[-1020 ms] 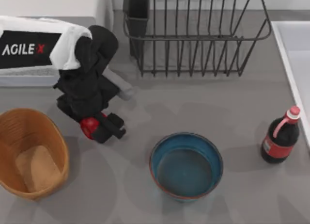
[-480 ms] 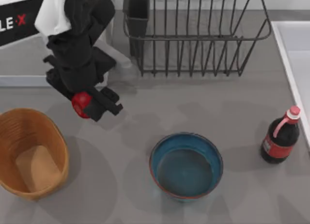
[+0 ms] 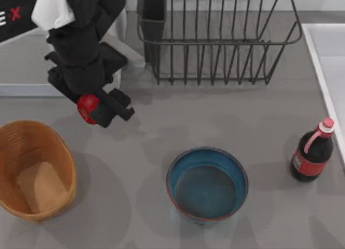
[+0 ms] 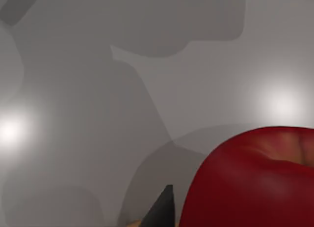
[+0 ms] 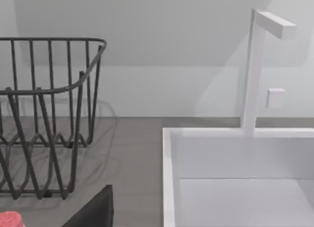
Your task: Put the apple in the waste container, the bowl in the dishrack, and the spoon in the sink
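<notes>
You're at a rendered kitchen counter.
On the grey tabletop you see a dishrack, a white sink with tap, a bowl and a bottle.

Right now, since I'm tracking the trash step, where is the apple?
In the top view the apple is on the table's left side, held in the left gripper, up from the waste container and left of the dishrack.
</notes>
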{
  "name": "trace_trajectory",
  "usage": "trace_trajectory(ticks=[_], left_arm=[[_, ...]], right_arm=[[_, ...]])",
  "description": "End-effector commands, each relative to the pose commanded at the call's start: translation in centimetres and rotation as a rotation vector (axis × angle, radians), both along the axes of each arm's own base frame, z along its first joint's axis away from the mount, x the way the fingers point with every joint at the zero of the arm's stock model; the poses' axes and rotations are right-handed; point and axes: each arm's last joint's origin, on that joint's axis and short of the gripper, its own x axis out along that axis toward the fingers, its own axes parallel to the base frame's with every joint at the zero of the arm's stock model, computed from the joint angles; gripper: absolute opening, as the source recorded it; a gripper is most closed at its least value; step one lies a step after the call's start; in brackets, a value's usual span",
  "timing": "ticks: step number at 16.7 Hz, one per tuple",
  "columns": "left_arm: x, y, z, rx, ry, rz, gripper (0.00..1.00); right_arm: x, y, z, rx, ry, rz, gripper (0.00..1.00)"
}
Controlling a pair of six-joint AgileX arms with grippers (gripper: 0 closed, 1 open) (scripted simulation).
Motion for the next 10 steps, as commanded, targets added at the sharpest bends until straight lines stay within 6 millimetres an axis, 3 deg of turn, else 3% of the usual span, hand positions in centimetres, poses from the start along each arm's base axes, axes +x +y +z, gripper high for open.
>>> trace_trajectory(ticks=[5,10], left_arm=[[-0.22,-0.65,0.04,0.034,0.059,-0.229,0.0],[-0.84,-1.0,0.16,0.108,0.186,-0.721,0.0]], right_arm=[[0.0,0.0,0.0,0.0,0.0,0.0,1.0],[0.0,0.0,0.0,0.0,0.0,0.0,1.0]])
